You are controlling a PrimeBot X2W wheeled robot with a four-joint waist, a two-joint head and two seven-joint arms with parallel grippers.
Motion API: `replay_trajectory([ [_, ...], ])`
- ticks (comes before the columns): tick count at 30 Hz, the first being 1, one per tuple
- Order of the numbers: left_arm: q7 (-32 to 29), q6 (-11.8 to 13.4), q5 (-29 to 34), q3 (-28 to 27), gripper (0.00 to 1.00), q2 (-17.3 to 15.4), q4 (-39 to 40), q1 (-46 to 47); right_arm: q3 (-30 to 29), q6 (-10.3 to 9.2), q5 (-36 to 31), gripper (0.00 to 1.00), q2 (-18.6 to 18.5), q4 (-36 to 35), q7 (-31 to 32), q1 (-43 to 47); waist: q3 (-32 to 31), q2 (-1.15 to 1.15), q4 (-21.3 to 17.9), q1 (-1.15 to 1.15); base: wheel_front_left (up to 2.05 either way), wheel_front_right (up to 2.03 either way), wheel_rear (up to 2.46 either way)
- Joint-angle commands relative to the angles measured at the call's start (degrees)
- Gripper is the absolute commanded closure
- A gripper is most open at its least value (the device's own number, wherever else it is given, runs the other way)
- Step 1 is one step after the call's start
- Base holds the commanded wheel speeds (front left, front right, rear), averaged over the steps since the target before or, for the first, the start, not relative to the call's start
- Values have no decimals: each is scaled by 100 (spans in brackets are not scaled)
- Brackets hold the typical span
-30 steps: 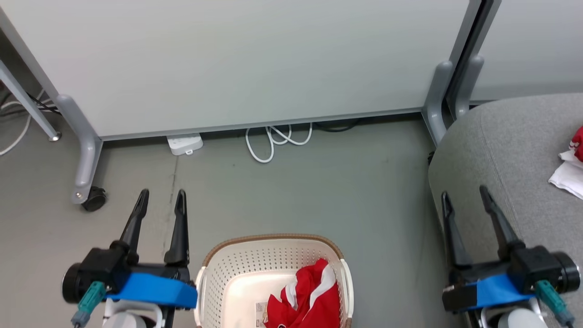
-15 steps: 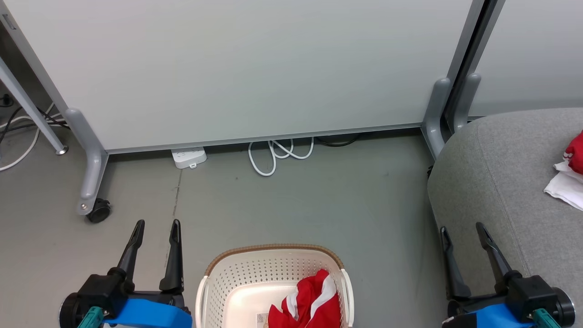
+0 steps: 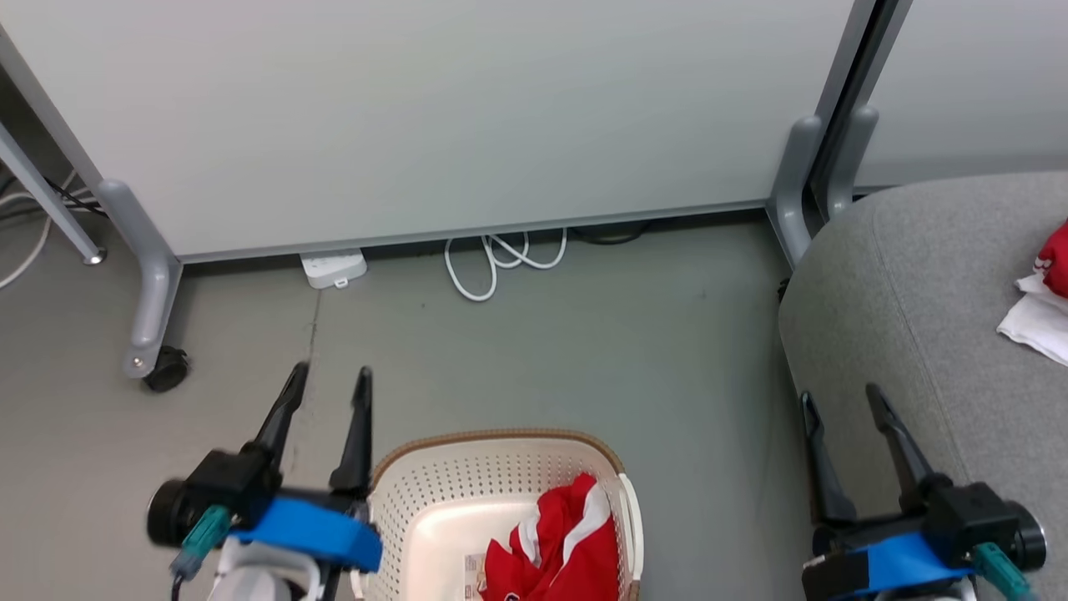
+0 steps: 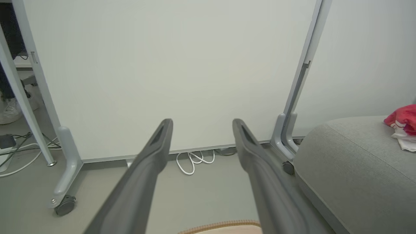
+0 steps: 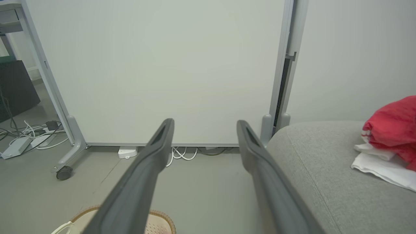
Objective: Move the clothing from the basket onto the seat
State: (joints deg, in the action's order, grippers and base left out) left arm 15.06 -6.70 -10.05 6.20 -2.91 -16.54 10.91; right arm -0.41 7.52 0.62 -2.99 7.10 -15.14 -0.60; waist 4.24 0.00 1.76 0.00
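- The basket (image 3: 501, 436) sits on the floor (image 3: 542, 359) right between the two arms, so either one could dip in without the robot rolling anywhere.
- The clothing (image 3: 567, 542) left in it, red with white stripes, is bunched against the basket's right wall. That's the side nearer the seat (image 3: 918, 284).
- Left hand (image 3: 332, 373) is spread wide and empty, up by the basket's left rim with its fingers pointing ahead. My guess is it's lining up for the next grab.
- Right hand (image 3: 838, 394) is also wide and empty, parked by the seat's edge on the drop-off side.
- A red bundle (image 3: 1058, 265) and a white cloth (image 3: 1030, 321) already lie on the seat's far right, so I'd call this partly done.
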Motion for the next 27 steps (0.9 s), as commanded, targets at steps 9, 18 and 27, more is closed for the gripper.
replay_trajectory([
  [9, 17, -80, 32, 1002, 0, -119, -1168, 1546, 6, -6, -71, 0, 15, -238, -2, -965, 1138, 0, -454, 0, 0, 0, 0],
  [18, 18, -76, -365, 2478, 0, -598, -2596, 2777, 60, -6, -90, 0, 16, -503, -2, -1900, 2368, 0, -888, 0, 0, 0, 0],
  [27, -21, -72, -738, 3971, 0, -788, -3950, 3775, 225, -6, -104, 0, 17, -682, -2, -2541, 3416, 0, -1151, 0, 0, 0, 0],
])
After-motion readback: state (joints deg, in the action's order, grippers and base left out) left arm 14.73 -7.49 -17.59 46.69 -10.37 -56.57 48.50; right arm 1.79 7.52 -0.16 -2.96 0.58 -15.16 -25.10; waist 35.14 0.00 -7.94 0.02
